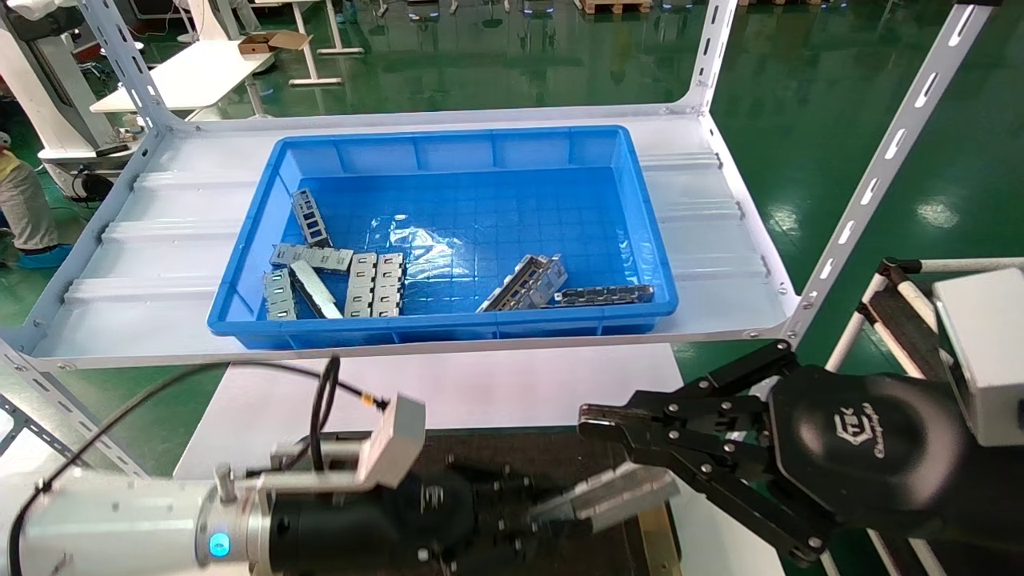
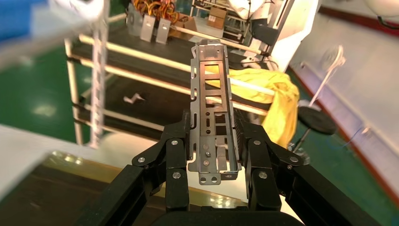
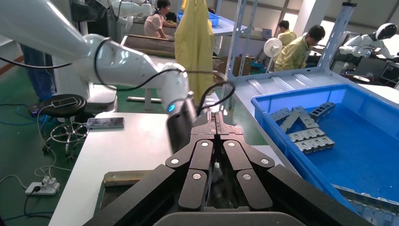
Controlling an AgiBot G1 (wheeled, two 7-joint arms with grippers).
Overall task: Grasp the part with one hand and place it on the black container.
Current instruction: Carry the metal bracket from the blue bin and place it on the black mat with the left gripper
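Note:
My left gripper is shut on the part, a narrow silver-grey slotted channel bar. It holds the bar well above the black container at the bottom of the head view. In the left wrist view the part sticks out past the gripper, clamped between both black fingers. The container's dark surface and brass strip lie below. My right gripper is shut and empty, just right of and above the part. It also shows in the right wrist view.
A large blue bin on the white shelf holds several flat silver plates and a dark chain-like strip. Slotted shelf posts rise at the right and left. A white table lies beneath the shelf.

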